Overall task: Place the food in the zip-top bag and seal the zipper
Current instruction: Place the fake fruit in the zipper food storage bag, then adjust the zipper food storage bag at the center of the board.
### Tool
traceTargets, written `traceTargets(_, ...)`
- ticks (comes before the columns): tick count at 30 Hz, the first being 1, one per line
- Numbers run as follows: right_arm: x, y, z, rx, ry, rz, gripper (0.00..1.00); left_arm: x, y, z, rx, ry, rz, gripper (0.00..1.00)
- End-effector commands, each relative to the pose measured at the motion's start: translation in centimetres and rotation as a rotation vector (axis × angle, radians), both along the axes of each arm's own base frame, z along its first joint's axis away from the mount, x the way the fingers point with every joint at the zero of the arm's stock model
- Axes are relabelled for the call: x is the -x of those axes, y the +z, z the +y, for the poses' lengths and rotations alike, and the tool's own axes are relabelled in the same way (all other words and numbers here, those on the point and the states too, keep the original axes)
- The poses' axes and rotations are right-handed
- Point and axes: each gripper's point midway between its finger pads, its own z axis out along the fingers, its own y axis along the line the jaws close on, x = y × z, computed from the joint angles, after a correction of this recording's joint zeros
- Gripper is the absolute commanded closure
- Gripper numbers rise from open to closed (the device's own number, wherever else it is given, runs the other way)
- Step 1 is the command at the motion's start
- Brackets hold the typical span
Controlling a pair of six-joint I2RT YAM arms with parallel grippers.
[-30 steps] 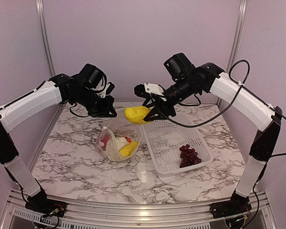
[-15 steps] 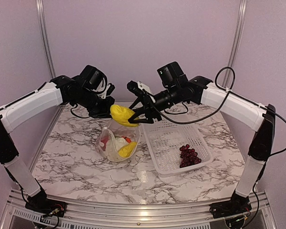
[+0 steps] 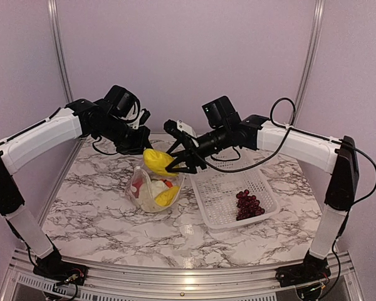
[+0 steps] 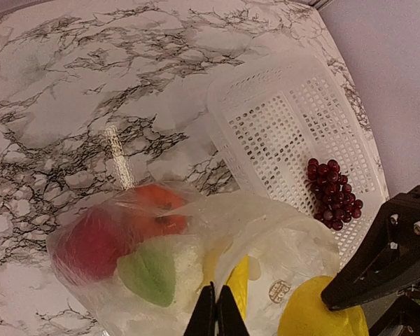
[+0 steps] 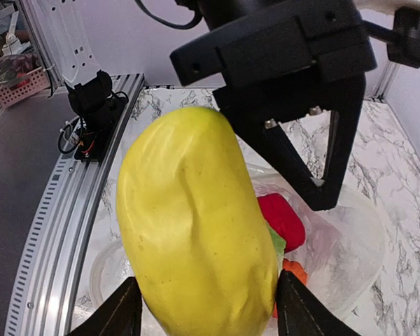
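The left pincer (image 3: 140, 148) is pressed together on the far rim of the zip-top bag (image 3: 151, 191), holding its mouth lifted and open above the bench (image 3: 100, 213). The right pincer (image 3: 174, 163) pinches a large yellow piece (image 3: 158, 160) just above that mouth, close beside the left pincer. In the right wrist view the left pincer's black fingers (image 5: 315, 175) stand directly behind the yellow piece, crowding the space over the opening. Inside the bag lie a red piece (image 4: 91, 245), the orange pumpkin (image 4: 156, 210), the cauliflower (image 4: 154, 269) with its green leaf, and a second yellow piece (image 4: 239, 280). Just right of the bag sits the white perforated basket (image 3: 222, 182). Whether the two touch cannot be told. The dark grapes (image 3: 249, 204) lie in the basket's near right part. The zipper strip cannot be picked out along the crumpled rim.
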Motion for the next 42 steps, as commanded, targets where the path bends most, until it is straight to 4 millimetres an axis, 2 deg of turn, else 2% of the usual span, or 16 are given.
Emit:
traceTargets(1, -1.3, 0.6, 0.2, 0.005, -0.066, -0.061, 0.3, -0.2, 0.9, 0.2, 0.015, -0.006, -0.031, 1.0)
traceTargets(5, -1.8, 2.5, -0.2, 0.015, -0.103, -0.094, 0.21, -0.3, 0.5, 0.3, 0.008, -0.006, -0.027, 1.0)
traceTargets(7, -1.1, 3.2, -0.4, 0.025, -0.078, -0.086, 0.24, -0.4, 0.5, 0.3, 0.006, -0.005, -0.027, 1.0)
traceTargets(9, 0.5, 2.8, -0.6, 0.056, -0.022, -0.098, 0.32, -0.5, 0.5, 0.4, 0.006, -0.004, -0.028, 1.0)
traceTargets(13, 4.6, -0.9, -0.6, 0.204, 0.11, -0.244, 0.38, -0.6, 0.5, 0.4, 0.007, -0.004, -0.03, 1.0)
traceTargets(16, 6.5, -3.9, -0.4, 0.317, 0.153, -0.314, 0.37, -0.6, 0.4, 0.4, 0.005, -0.007, -0.027, 1.0)
traceTargets(20, 8.7, -6.3, 0.1, 0.412, 0.193, -0.358, 0.34, -0.6, 0.3, 0.5, 0.0, -0.007, -0.029, 1.0)
traceTargets(26, 8.1, -8.5, 0.7, 0.515, 0.13, -0.449, 0.33, -0.4, 0.1, 1.0, -0.026, -0.009, -0.027, 1.0)
traceTargets(31, 6.5, -9.0, 0.9, 0.549, 0.053, -0.486, 0.5, -0.2, -0.3, 1.5, -0.06, -0.015, -0.031, 1.0)
traceTargets(32, 6.2, -9.0, 0.9, 0.551, 0.042, -0.495, 0.55, -0.2, -0.3, 1.6, -0.066, -0.015, -0.032, 1.0)
traceTargets(35, 5.7, -8.5, 1.1, 0.546, 0.024, -0.522, 0.83, -0.2, -0.6, 1.9, -0.087, -0.023, -0.03, 1.0)
traceTargets(36, 5.6, -8.0, 1.3, 0.537, 0.021, -0.527, 0.89, -0.1, -0.7, 2.0, -0.096, -0.025, -0.029, 0.99)
traceTargets(37, 5.6, -7.5, 1.3, 0.525, 0.017, -0.534, 0.95, -0.1, -0.7, 2.1, -0.107, -0.027, -0.03, 0.94)
traceTargets(39, 5.4, -5.4, 1.5, 0.485, 0.004, -0.558, 1.0, 0.0, -0.6, 2.6, -0.139, -0.034, -0.035, 0.8)
traceTargets(40, 5.4, -4.5, 1.5, 0.468, 0.0, -0.568, 1.0, 0.1, -0.5, 3.0, -0.164, -0.038, -0.041, 0.77)
traceTargets(42, 5.2, -3.0, 1.4, 0.443, -0.011, -0.585, 1.0, 0.3, -0.5, 3.8, -0.212, -0.045, -0.042, 0.78)
